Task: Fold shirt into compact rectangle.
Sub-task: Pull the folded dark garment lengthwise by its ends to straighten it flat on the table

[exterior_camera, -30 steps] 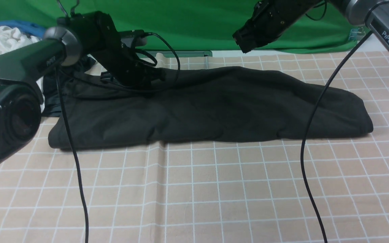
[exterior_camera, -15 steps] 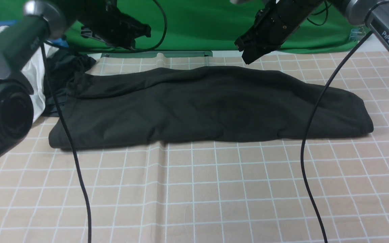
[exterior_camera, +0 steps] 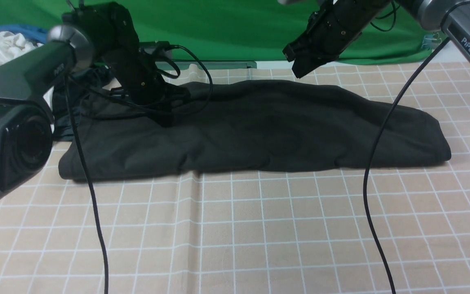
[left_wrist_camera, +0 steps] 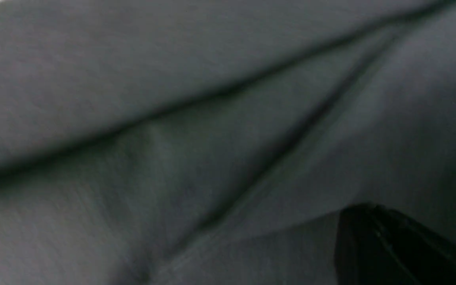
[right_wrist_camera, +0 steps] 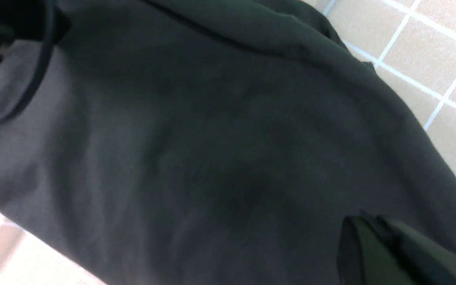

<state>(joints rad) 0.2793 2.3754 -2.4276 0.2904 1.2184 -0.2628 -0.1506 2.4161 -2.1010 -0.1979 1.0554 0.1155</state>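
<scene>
The black shirt [exterior_camera: 259,130] lies as a long folded band across the checked tablecloth [exterior_camera: 259,228], its print and label hidden. My left gripper [exterior_camera: 165,121] is shut, its tip down on the shirt's left part with no cloth visibly pinched. In the left wrist view the closed fingertips [left_wrist_camera: 364,208] sit close over creased dark fabric [left_wrist_camera: 172,158]. My right gripper [exterior_camera: 299,72] is shut and hangs above the shirt's far edge, right of centre. The right wrist view has that gripper [right_wrist_camera: 364,217] over the shirt [right_wrist_camera: 212,158], apart from it.
A white garment [exterior_camera: 2,47] and a smaller dark garment [exterior_camera: 60,118] are heaped at the far left. A green backdrop [exterior_camera: 239,28] closes off the rear. Black cables [exterior_camera: 92,204] [exterior_camera: 371,183] hang over the table's front half.
Half a second ago the left gripper was raised over the table's far-left edge; it has come back down onto the shirt. The right gripper has barely shifted.
</scene>
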